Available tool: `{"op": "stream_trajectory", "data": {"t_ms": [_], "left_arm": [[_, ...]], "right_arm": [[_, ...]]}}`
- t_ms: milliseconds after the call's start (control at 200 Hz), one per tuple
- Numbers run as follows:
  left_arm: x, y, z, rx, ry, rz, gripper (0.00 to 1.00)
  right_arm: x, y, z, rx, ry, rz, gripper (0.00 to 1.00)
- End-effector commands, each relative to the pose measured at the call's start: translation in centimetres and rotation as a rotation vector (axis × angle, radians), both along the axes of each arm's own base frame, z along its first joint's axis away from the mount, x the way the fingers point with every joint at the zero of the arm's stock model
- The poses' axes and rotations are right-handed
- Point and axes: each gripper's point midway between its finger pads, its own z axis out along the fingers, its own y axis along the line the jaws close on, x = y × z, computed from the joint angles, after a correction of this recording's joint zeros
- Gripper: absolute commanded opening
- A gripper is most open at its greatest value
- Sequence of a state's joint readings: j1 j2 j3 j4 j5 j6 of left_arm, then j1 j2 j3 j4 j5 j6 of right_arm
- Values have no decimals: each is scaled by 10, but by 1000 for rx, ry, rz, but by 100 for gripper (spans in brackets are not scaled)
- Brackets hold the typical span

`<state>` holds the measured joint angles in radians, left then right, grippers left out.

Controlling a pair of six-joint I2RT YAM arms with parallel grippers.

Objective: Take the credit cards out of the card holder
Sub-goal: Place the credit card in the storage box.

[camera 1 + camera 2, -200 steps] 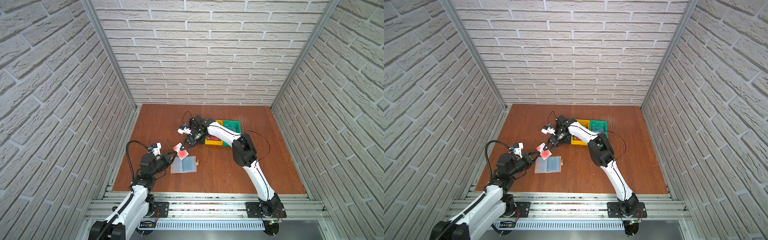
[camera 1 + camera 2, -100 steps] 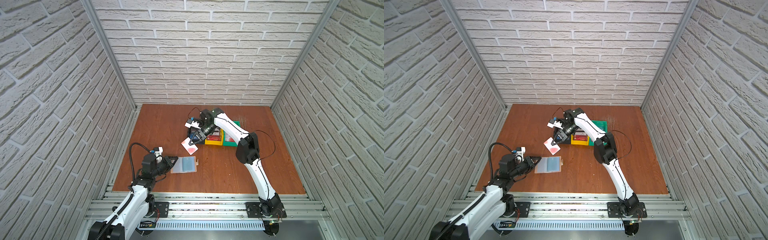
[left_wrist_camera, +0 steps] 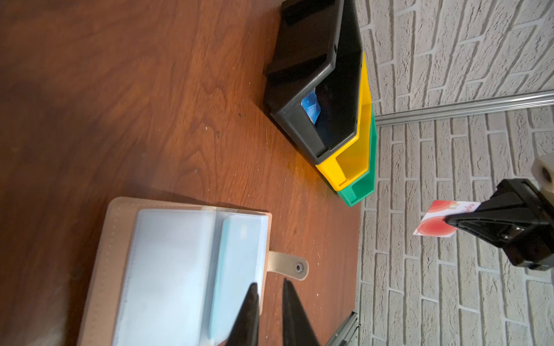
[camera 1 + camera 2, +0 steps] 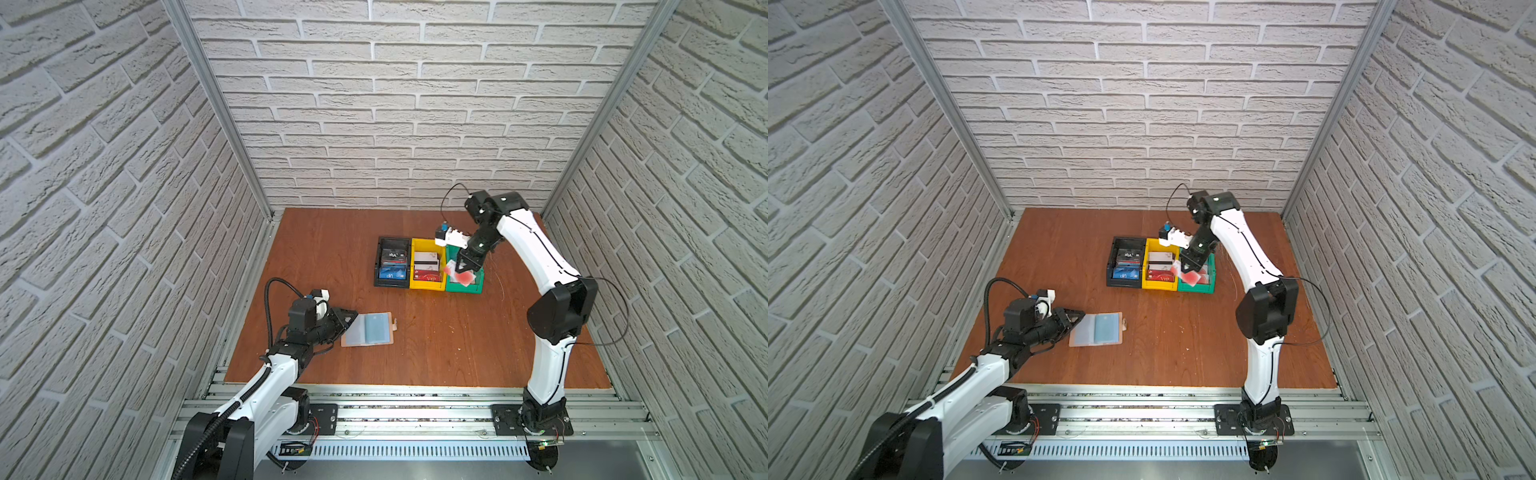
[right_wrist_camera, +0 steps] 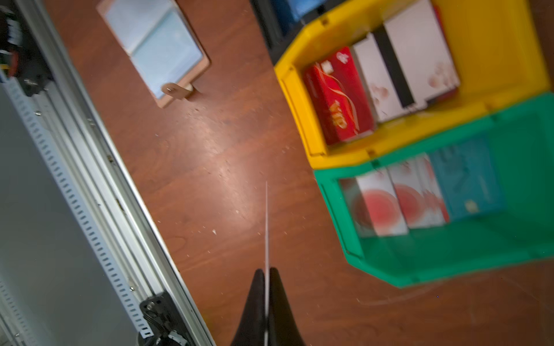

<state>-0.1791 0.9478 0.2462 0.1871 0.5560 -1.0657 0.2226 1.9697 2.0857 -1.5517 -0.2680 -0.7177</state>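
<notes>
1. The right end effector (image 4: 464, 268) is clamped shut on a pale card with a red circle (image 4: 462, 277) and holds it in the air over the green bin (image 4: 465, 289). In the right wrist view the card shows edge-on between the closed fingers (image 5: 256, 299).
2. The left end effector (image 4: 349, 318) sits low over the surface (image 4: 332, 249), at 9 o'clock of the card holder (image 4: 368, 329). Its fingers are parted by a narrow gap with nothing between them. In the left wrist view one fingertip (image 3: 253, 296) overlaps the holder's edge; whether it touches cannot be told.
3. The card holder lies open and flat at about 8 o'clock from the middle of the surface, well apart from the bins. Its snap tab (image 4: 394, 322) sticks out at the holder's 3 o'clock edge.
4. A teal card (image 3: 236, 269) sits in the clear sleeve on the page next to the tab.
5. Three bins stand touching in a row at about 12 to 1 o'clock from the middle of the surface. The black bin (image 4: 379, 266) is at the 9 o'clock end, the yellow bin (image 4: 428, 286) is in the middle and the green bin is at the 3 o'clock end.
6. The black bin holds a blue card (image 4: 392, 273). The yellow bin holds a red VIP card (image 5: 338, 96) beside white cards (image 5: 419, 54). The green bin holds pale red-circle cards (image 5: 380, 206).
</notes>
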Motion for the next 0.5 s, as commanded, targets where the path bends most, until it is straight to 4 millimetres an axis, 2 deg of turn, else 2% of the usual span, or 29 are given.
{"op": "stream_trajectory", "data": {"t_ms": [0,55,140,165,180,300,495], "left_arm": [[11,-5,21,-7,-88,-27,17],[12,-5,22,-5,-89,-26,17],[13,-5,22,-3,-89,-25,17],[13,-5,22,-3,-88,-26,17],[14,-5,22,-3,-88,-25,17],[14,-5,23,-6,-88,-23,17],[11,-3,23,-4,-90,-14,16]], "right_arm": [[14,-43,-10,-162,-66,-9,5],[21,-53,-10,-170,-81,-34,5],[29,-56,-16,-175,-96,-9,5],[31,-55,-15,-173,-107,4,5],[35,-55,-24,-175,-87,11,5],[45,-43,-38,-130,-73,72,5],[60,-40,-58,-153,-33,113,5]]}}
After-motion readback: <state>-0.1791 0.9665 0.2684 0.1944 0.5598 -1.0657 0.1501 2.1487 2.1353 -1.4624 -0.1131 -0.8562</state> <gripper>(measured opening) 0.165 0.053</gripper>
